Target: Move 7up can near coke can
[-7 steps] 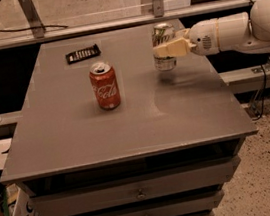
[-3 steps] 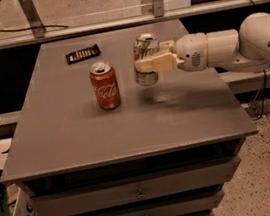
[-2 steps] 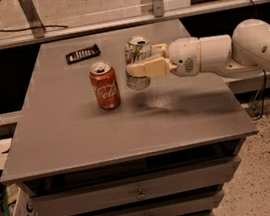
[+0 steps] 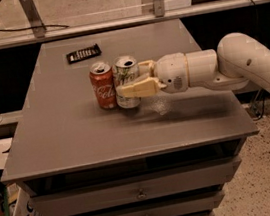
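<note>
Camera view: a smooth white arm reaches in from the right. Its cream gripper (image 4: 132, 81) is clamped around the upright, pale metal 7up can (image 4: 125, 76), just beside the glossy red coke can (image 4: 103, 87), mid-way along the matte grey table (image 4: 78, 136).

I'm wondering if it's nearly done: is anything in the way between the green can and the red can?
Nothing visible. The gripper holds the green can right beside the red can, with no object between them.
</note>
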You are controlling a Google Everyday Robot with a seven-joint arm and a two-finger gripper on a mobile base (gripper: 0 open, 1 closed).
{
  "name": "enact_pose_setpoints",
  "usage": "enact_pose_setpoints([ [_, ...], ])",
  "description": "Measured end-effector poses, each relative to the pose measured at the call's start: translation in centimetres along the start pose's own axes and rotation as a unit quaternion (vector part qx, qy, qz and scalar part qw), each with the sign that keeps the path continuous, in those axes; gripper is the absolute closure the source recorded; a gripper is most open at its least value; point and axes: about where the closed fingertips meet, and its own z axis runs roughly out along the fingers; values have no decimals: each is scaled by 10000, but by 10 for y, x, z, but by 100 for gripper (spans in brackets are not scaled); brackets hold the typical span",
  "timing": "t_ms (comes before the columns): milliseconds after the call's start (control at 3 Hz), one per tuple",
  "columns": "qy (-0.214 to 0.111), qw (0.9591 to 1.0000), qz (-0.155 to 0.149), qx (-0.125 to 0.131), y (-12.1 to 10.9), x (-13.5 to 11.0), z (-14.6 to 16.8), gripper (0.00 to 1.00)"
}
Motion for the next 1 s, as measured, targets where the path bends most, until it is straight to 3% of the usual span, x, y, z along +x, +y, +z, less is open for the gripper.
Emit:
enact_pose_setpoints([
  [667, 332, 9991, -175, -209, 1, 32, 23, 100],
  [1000, 333, 9991, -175, -209, 2, 29, 22, 82],
])
